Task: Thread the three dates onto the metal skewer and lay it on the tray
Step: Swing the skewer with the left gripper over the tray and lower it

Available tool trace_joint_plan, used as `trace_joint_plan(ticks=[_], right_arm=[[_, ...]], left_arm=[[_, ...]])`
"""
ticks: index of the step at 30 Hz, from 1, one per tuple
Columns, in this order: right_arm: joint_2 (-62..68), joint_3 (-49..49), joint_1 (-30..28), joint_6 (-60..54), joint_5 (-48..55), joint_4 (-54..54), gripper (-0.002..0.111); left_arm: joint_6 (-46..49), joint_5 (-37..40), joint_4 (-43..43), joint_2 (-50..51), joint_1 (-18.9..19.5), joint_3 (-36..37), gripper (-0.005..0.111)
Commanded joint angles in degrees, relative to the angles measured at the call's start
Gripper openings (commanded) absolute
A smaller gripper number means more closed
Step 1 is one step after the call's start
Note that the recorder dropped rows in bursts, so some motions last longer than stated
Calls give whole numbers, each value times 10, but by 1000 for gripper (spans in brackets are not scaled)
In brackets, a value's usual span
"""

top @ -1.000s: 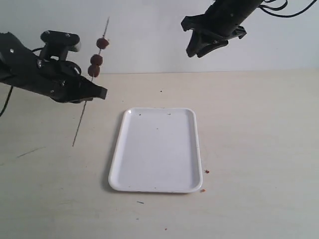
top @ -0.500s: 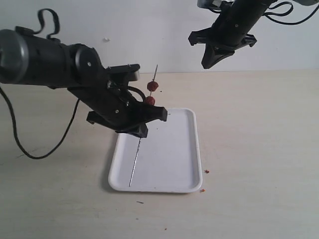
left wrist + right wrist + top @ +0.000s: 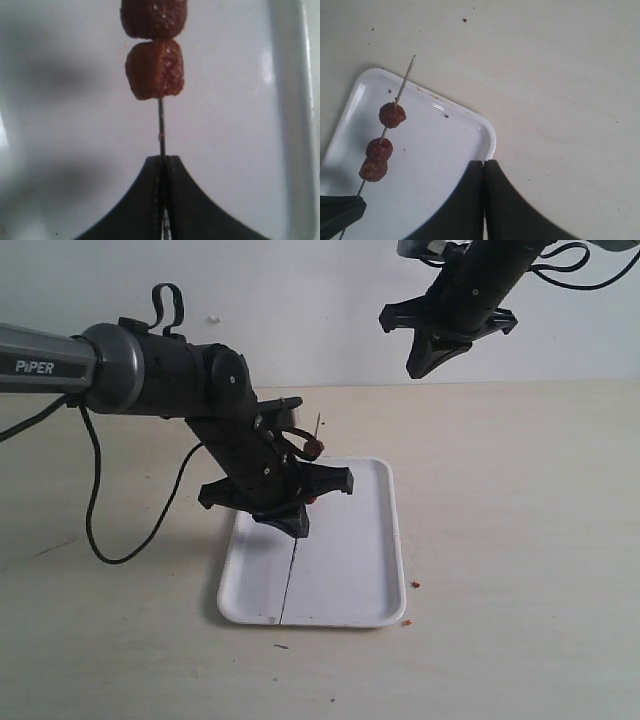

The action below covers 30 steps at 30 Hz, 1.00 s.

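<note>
Your left gripper [image 3: 290, 520] has its jaws pinched tight on the metal skewer [image 3: 161, 125]. It grips the bare rod just below the lowest fruit, so nothing should slide down off it. All three dates [image 3: 379, 149] are threaded, with two touching each other nearest the jaws and the third a little apart towards the free tip. You hold the skewer tilted over the tray [image 3: 396, 540], running along its left half, the low end down at the near rim and the loaded end raised over the far part. I cannot tell whether the low end touches the tray. That slope suits a lay-down: rest the low end first, then lower the rest. Your right gripper [image 3: 428, 358] hangs high above the desk [image 3: 520, 540] beyond the tray's far right corner, jaws closed together on nothing, well clear of the path. Threading looks finished and only the placing remains. Open the left jaws once the dates sit inside the rim, or the rod may roll off.
</note>
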Motion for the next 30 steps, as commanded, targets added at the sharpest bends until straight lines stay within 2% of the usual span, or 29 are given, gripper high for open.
trace_joint_plan(ticks=[1, 3, 10, 12, 15, 26, 30], right_arm=[[-13, 3, 1, -7, -3, 4, 0], [-16, 3, 1, -7, -3, 4, 0], [-18, 3, 1, -12, -3, 23, 0], [-18, 3, 1, -12, -3, 23, 0], [-18, 3, 1, -13, -3, 23, 0], [-18, 3, 1, -18, -3, 26, 0], [-18, 3, 1, -18, -3, 28, 0]], left_arm=[[-6, 30, 6, 10, -1, -20, 0], [-6, 36, 6, 12, -1, -25, 5], [-13, 50, 3, 14, -1, -26, 43], [-15, 54, 3, 14, -1, -26, 50], [-13, 51, 7, 11, 4, -26, 53], [29, 50, -15, 11, 4, -26, 53], [56, 48, -27, 11, 2, -26, 71]])
